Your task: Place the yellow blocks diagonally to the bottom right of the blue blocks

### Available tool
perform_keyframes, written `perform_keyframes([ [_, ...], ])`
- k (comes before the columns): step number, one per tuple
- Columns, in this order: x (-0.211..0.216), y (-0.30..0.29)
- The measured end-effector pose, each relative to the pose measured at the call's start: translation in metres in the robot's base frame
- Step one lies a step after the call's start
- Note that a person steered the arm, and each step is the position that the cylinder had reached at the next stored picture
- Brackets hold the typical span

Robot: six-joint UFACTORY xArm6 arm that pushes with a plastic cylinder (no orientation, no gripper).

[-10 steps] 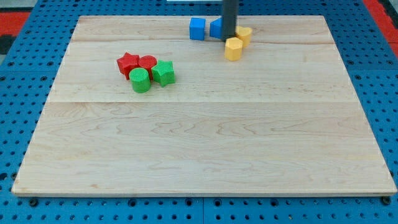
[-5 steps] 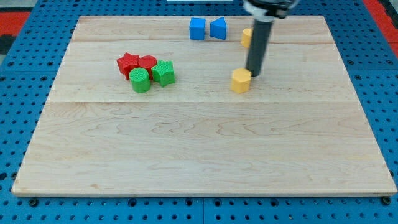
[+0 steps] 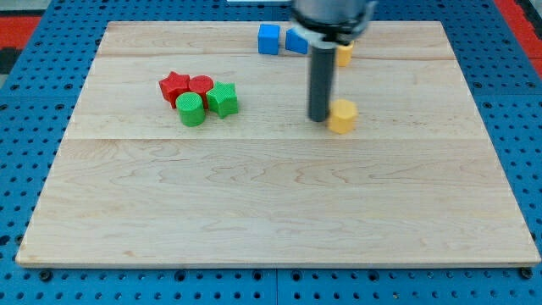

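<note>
We see a blue floor with rows of little holes [image 3: 25, 127], and on it lies a big pale wooden board [image 3: 279, 203] that fills most of the view. Our arm comes down from the view's top as a dark straight rod, and my tip [image 3: 318, 118] rests on the board, a little above the middle and toward the view's right. We have no claw at all, so nothing opens, closes or grabs; the rod only pushes. Just to the right of my tip, touching it or nearly touching, sits one yellow block [image 3: 342, 116] with a rounded, many-sided top. A second yellow block [image 3: 344, 54] is up near the view's top edge, partly hidden behind the arm, so we cannot tell its shape. Beside it, to the view's left, are the two blue blocks: a blue cube [image 3: 268, 38] and another blue block [image 3: 295, 41] half hidden by the arm. So one yellow block lies below and to the right of the blue ones, and the other sits right next to them. Far off at the view's left, a small bunch huddles together: a red star [image 3: 174, 85], a red round block [image 3: 201, 85], a green round block [image 3: 190, 109] and a green star [image 3: 223, 99].
</note>
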State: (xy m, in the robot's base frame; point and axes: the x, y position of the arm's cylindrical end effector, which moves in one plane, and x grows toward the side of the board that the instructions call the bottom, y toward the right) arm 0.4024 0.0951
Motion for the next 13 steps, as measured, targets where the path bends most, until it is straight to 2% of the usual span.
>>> perform_keyframes([
  [1, -0.001, 0.05],
  [2, -0.025, 0.008],
  [3, -0.116, 0.03],
  [4, -0.172, 0.061],
  [5, -0.175, 0.07],
  [6, -0.175, 0.026],
  [8, -0.165, 0.028],
  [9, -0.14, 0.027],
  [11, -0.126, -0.033],
  [13, -0.081, -0.008],
])
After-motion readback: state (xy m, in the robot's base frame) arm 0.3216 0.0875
